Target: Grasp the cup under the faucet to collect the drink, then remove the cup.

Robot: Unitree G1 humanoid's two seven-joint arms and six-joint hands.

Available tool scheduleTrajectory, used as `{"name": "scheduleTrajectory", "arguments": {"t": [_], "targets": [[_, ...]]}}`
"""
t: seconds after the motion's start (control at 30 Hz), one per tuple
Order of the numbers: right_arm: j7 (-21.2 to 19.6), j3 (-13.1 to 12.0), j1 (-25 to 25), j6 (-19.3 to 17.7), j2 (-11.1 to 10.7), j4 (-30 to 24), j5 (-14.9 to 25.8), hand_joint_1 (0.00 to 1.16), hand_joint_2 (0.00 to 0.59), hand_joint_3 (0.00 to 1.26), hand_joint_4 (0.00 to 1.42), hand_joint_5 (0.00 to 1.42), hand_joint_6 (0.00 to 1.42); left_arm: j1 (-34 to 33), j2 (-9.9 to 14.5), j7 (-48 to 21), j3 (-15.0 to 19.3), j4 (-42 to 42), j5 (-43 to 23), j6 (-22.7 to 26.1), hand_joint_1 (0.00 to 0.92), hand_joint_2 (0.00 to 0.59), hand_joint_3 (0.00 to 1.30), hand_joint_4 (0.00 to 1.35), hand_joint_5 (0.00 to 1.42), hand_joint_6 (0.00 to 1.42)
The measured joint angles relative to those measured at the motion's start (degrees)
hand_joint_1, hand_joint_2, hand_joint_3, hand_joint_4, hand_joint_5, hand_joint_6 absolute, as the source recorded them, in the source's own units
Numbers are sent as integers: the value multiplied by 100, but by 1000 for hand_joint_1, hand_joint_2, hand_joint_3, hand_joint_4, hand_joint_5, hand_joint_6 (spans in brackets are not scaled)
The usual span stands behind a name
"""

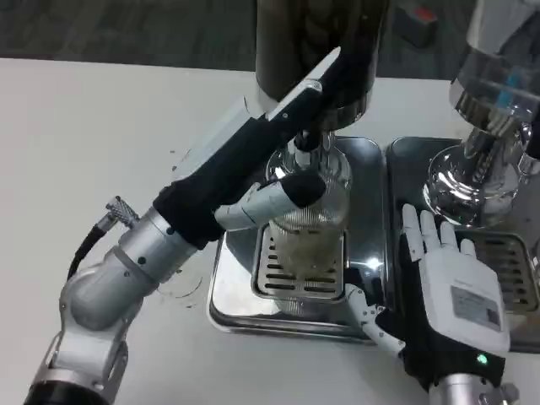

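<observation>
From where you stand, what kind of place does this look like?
Probably a drink-dispensing station set up on a white table, perhaps a test bench. A dark dispenser stands over a metal drip tray with a slotted grate, a clear cup sits under its faucet, and a second tray lies beside it.

No text, brand, number or sign can be read here. The one thing that looks like a label is a pale grey sticker [474,306] on the white back of the right hand [453,291], near the right edge of the scene, and its print is too small and blurred to make out. A small green light [482,360] glows on the wrist just nearer than that sticker, with no lettering beside it.
</observation>
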Motion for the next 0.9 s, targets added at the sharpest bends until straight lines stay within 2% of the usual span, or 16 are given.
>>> {"name": "scheduleTrajectory", "arguments": {"t": [0.2, 0.47, 0.83, 0.9], "targets": [[1, -11, 0, 0, -11, 0, 0, 293, 372, 0, 0, 0, 0, 19, 76, 194, 10, -116, 436, -118, 0, 95, 0, 0, 64, 26], [1, -10, 33, 0, 4, 0, 11, 293, 372, 0, 0, 0, 0, 41, 295, 647, -38, -480, 1312, -444, 0, 99, 0, 0, 70, 34], [1, -12, 55, -1, 12, -1, 105, 295, 369, 0, 0, 0, 0, 41, 451, 1106, -194, -588, 1691, -506, 0, 102, 0, 0, 71, 38], [1, -42, 55, -20, 15, -6, 225, 340, 330, 0, 0, 0, 0, 41, 468, 1150, -205, -588, 1700, -508, 0, 103, 0, 0, 71, 38]]}}
